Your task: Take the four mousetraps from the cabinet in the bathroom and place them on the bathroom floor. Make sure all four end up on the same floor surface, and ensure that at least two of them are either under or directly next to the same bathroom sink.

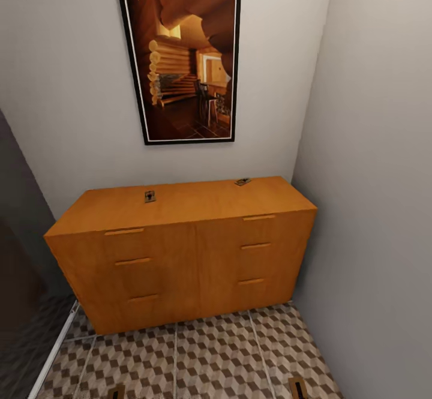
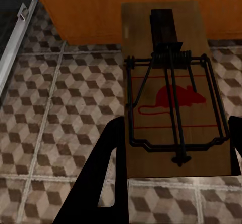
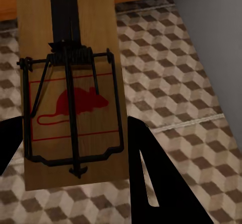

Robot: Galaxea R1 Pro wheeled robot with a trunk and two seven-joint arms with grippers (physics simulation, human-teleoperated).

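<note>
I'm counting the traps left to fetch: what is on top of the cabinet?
Two mousetraps lie on the cabinet top: one left of centre, one near the back right. The drawers are closed, so their contents are hidden.

I am in a narrow corner of a home, a tiled room that reads as a bathroom nook. The floor [image 1: 228, 351] is laid in large tiles printed with brown, beige and white cubes. A low orange-brown wooden cabinet [image 1: 180, 261] with slim drawer handles stands against plain pale walls [image 1: 372, 147], and a framed picture [image 1: 186, 57] of a log-cabin interior hangs above it.
</note>
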